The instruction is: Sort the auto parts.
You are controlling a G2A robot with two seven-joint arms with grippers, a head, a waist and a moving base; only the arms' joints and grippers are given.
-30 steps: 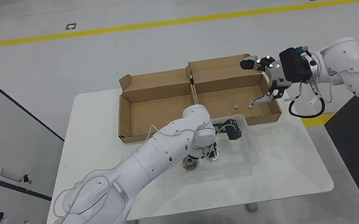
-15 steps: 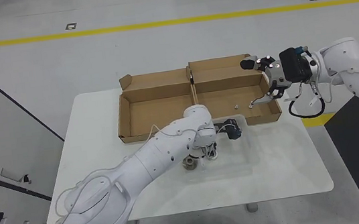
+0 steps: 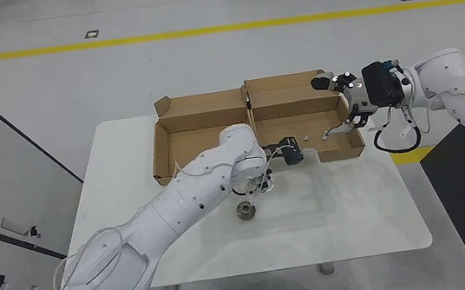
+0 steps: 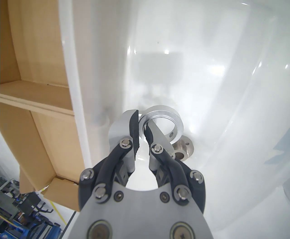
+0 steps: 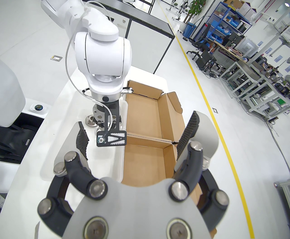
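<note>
The metal ring [image 4: 162, 123] is pinched by its wall in our left gripper [image 4: 141, 133], above the flanged part [image 4: 184, 147]. In the last second we carried it up-frame to the cardboard box's [image 3: 201, 140] lower edge; release seems next. Our right gripper [image 5: 136, 130] hangs wide, upper right.

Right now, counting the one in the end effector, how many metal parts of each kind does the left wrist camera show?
Shaft collar, gripped by the left end effector: 1
Flanged hub, lying below the collar: 1
Total: 2
</note>
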